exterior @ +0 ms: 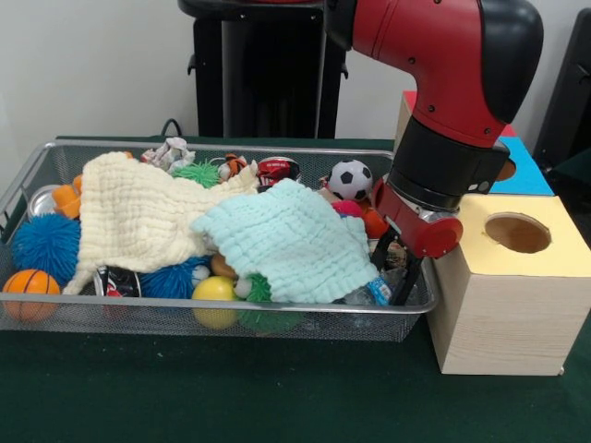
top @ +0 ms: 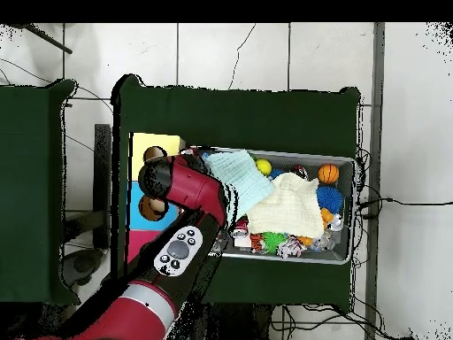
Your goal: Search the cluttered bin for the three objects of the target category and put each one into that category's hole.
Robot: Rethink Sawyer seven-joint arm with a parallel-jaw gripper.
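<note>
Step in hand: gripper [exterior: 399, 268] is down in the wire bin [exterior: 185, 318] at the corner nearest the wooden hole box [exterior: 503, 305]; judged to be probing or picking there.
Gripper state: dark fingers show beside the bin wall, spread, but whether they are closed on anything cannot be told; the overhead view hides them under the arm.
Target category: not identifiable from the pictures, so which items count is unknown. Candidates in sight: soccer ball [exterior: 350, 179], basketball [exterior: 28, 288], yellow ball [exterior: 214, 293], blue spiky ball [exterior: 43, 245], green spiky ball [exterior: 196, 173], small cans and crumpled bits along the far rim.
Cover: cream cloth [exterior: 134, 217] and mint cloth [exterior: 286, 242] lie over the middle of the bin and hide much of the contents; the mint one overlaps the cream one.
Doing it well: lift straight up before any sideways move, so that the fingers clear the rim and do not drag the mint cloth, whose edge lies just beside the gripper.
Holes: the yellow-topped hole [exterior: 517, 233] is close beside the bin; further box tops in blue and red sit behind it, partly hidden by the arm.
Edges: the bin wall touches or nearly touches the box; little room between them.
Open room: green counter [exterior: 231, 388] in front of the bin is free; space above the box top is unobstructed.
Risk: a cloth snagging on a finger and riding along to the hole.
</note>
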